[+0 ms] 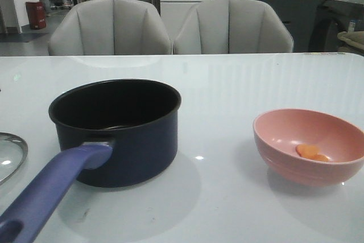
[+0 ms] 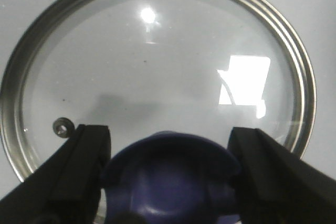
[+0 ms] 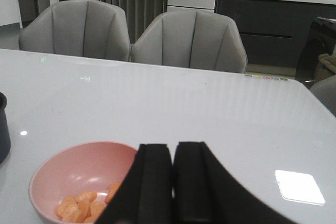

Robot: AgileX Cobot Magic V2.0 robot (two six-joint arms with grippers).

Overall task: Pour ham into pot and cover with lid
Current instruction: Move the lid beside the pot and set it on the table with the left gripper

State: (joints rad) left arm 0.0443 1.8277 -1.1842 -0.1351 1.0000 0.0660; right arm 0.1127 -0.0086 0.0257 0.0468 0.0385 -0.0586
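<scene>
White glossy tabletop [image 1: 239,83]. Pot [image 1: 116,132] sits left of centre, upright, black inside, nothing visible in it from the front view; its long purple-blue handle [image 1: 48,194] runs toward the camera and to the left. Lid [image 1: 8,157] lies flat on the tabletop at the far left edge of the front view, just beside the handle, only a sliver of rim and glass showing.

Pink bowl [image 1: 310,146] stands to the right, well apart from the pot. Ham [image 1: 311,152] lies in the bowl's bottom; right wrist view shows a small heap of orange slices [image 3: 79,207].

Left claw [image 2: 170,182]: spread, one dark finger [image 2: 73,177] on each side of the lid's blue-purple knob [image 2: 170,177]. Knob sits between them; cannot tell whether either finger touches it. Glass and metal rim [image 2: 296,66] fill the rest of that view, with a small vent hole near the rim.

Right claw [image 3: 173,182]: fingers pressed together, nothing between them, poised short of the bowl and to its right; no contact with the rim.

Two grey chairs [image 1: 170,27] behind the tabletop.
</scene>
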